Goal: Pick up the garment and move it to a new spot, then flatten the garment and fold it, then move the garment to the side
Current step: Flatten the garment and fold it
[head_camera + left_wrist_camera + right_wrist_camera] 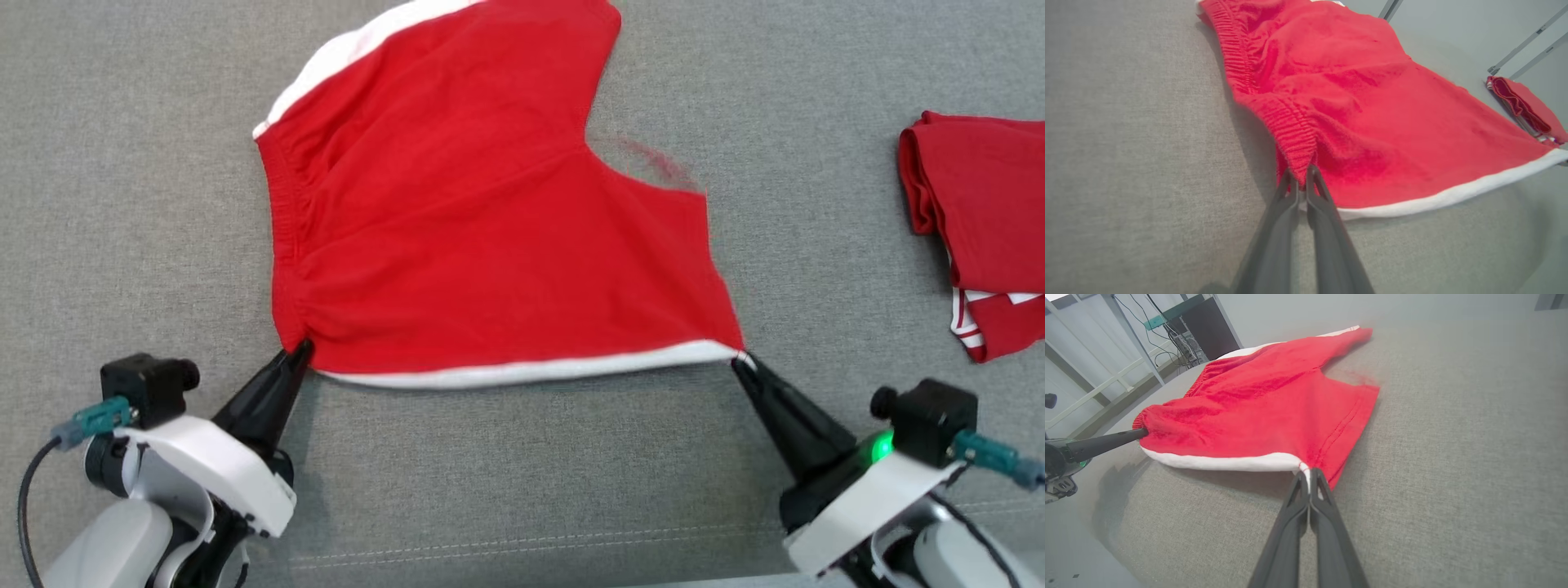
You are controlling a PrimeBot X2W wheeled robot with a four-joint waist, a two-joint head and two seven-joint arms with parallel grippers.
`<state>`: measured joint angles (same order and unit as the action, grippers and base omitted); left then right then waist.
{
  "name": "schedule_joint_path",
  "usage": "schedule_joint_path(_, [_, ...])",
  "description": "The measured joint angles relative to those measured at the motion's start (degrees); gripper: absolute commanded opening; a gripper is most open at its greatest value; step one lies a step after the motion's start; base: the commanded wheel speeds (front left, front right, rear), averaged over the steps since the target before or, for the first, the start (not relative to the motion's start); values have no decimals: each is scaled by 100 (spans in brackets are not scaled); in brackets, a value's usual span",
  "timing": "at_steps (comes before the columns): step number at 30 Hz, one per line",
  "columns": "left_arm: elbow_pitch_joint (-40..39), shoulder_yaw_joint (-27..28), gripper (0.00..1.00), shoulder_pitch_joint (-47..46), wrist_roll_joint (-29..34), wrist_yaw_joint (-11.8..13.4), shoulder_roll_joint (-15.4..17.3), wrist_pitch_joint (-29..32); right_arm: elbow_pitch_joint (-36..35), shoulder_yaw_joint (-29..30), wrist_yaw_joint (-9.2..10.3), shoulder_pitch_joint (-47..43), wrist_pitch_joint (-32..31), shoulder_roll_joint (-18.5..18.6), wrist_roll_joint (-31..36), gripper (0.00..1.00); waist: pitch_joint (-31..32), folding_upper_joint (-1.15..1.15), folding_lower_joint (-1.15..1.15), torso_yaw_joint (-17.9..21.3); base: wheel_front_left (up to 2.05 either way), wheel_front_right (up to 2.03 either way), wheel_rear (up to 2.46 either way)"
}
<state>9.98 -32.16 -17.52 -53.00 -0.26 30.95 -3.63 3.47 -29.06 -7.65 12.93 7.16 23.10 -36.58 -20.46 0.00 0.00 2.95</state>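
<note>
1. left gripper (302, 349): lower left of head view, fingers pressed together and pinching the near-left corner of the red shorts (490, 245), right at the end of the elastic waistband (286, 204). In the left wrist view the ribbed band is bunched between the two fingertips.
2. red shorts: spread on the grey fabric surface (522, 490), centre of head view. The waistband runs up the left side, one leg reaches the top edge and the other points right. The white trim (522, 373) runs along the near edge, pulled fairly straight between both grippers. The near edge looks slightly raised, with a shadow under it in the wrist views.
3. right gripper (741, 361): lower right, fingers closed tight, clamped on the near-right corner where the white trim ends.
4. folded red garment (980, 237): white stripes at its near end, far right on the same surface, well apart from the shorts, cut off by the frame edge.
</note>
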Motion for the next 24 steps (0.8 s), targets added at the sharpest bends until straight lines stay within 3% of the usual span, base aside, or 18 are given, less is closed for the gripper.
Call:
schedule_joint_path(9, [-571,5,0,683,-193,344,123,243,-619,302,0,-900,-710,-450,409,0,87,0,0,38,0,0,0])
schedule_joint_path(10, [-576,3,0,692,-283,359,103,298,-619,303,0,-905,-793,-446,521,4,93,0,0,35,0,0,0])
schedule_joint_path(11, [-579,-10,31,694,-368,388,90,371,-614,324,0,-905,-829,-434,687,46,101,0,0,31,0,0,0])
schedule_joint_path(12, [-583,-25,48,700,-377,388,87,396,-606,377,0,-905,-883,-441,780,100,114,0,0,27,0,0,0])
schedule_joint_path(13, [-587,-19,100,713,-390,389,79,392,-604,424,0,-906,-922,-448,839,100,129,0,0,22,0,0,0])
schedule_joint_path(18, [-621,-64,100,790,-385,495,96,421,-595,654,0,-953,-966,-492,1149,100,250,0,0,-23,0,0,0])
schedule_joint_path(24, [-1068,48,100,825,-105,853,133,91,-671,983,0,-1059,-895,-531,1266,100,480,0,0,-79,0,0,0])
